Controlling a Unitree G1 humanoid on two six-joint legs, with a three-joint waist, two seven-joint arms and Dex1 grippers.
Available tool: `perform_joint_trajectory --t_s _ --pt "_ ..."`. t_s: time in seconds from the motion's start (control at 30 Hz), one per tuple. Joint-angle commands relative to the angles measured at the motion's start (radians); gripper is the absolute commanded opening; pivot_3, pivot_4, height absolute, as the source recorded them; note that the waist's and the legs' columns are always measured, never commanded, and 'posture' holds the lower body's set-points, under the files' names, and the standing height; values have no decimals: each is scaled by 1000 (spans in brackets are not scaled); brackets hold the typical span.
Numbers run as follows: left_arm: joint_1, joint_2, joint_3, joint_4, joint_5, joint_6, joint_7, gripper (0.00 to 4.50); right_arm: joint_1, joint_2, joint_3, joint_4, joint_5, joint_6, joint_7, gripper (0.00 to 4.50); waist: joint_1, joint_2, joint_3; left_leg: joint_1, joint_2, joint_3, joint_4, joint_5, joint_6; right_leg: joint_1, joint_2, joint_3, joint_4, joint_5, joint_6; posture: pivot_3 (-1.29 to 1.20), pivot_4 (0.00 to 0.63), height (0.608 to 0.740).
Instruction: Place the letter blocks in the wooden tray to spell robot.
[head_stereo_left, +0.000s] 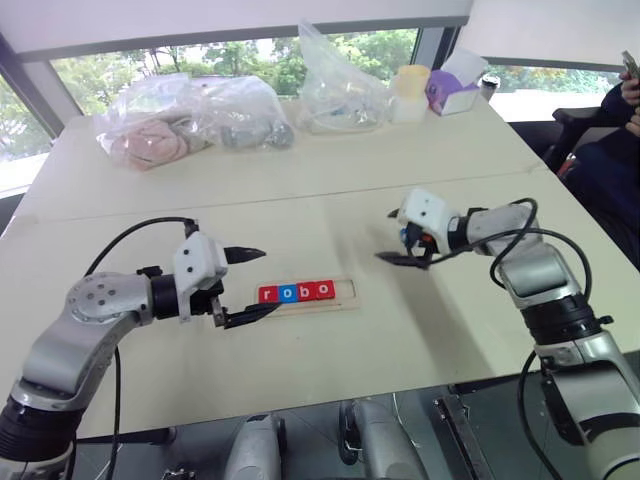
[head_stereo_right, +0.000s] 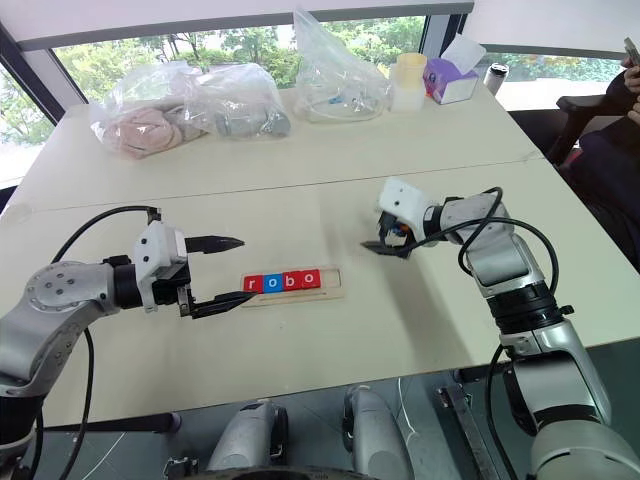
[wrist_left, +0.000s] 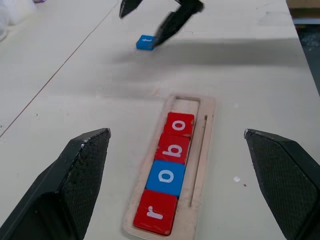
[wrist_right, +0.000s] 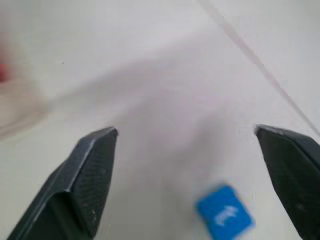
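Note:
The wooden tray (head_stereo_left: 343, 294) lies on the table in front of me. In it sit a red r (wrist_left: 150, 215), a blue o (wrist_left: 165, 178), a red b (wrist_left: 172, 148) and a red o (wrist_left: 178, 124), with one bare slot at the tray's right end. My left gripper (head_stereo_left: 270, 280) hovers open just off the tray's left end, holding nothing. The blue t block (wrist_right: 223, 212) lies on the table to the right of the tray. My right gripper (head_stereo_left: 386, 236) hangs open just above it, fingers (wrist_right: 92, 175) spread wide on either side, not gripping it.
Clear plastic bags (head_stereo_left: 190, 120) of items, a pale tub (head_stereo_left: 408, 92) and a purple tissue box (head_stereo_left: 452, 90) stand along the table's far side. A seated person (head_stereo_left: 615, 160) is at the right edge. A seam (head_stereo_left: 300, 195) crosses the tabletop.

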Motion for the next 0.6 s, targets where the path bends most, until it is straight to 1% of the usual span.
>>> perform_joint_trajectory --t_s 0.03,0.1,0.13,0.2,0.4,0.6 --pt "-15 -7 1 -6 3 -21 -5 4500 -16 74 -105 -44 -10 203 -214 4451 0 0 0 0 0 0 0 0 0 0 0 0 0 0 0 0 150 740" --pt "-17 -9 -3 -4 4 -24 -6 4500 -15 123 -136 -64 -13 292 -303 4451 0 0 0 0 0 0 0 0 0 0 0 1 0 0 0 0 150 740" --pt "-22 -11 -8 0 7 -26 -7 4500 -9 178 -164 -83 -15 359 -374 4451 0 0 0 -1 0 1 0 0 0 0 0 1 0 0 0 0 150 740" --pt "-29 -14 -14 7 9 -28 -7 4500 7 241 -179 -116 -15 439 -448 4451 -2 0 0 -1 0 1 0 0 0 -1 0 2 0 0 0 0 150 740" --pt "-44 -22 -17 15 15 -26 -2 4500 18 333 -217 -130 -2 541 -573 4451 0 0 0 -3 0 1 0 0 0 -2 -1 2 0 1 0 0 150 740" --pt "-44 -20 -8 13 14 -23 -5 4500 22 377 -237 -150 31 647 -627 4451 -1 0 0 -3 0 1 0 0 0 -2 0 3 0 0 0 0 150 740"
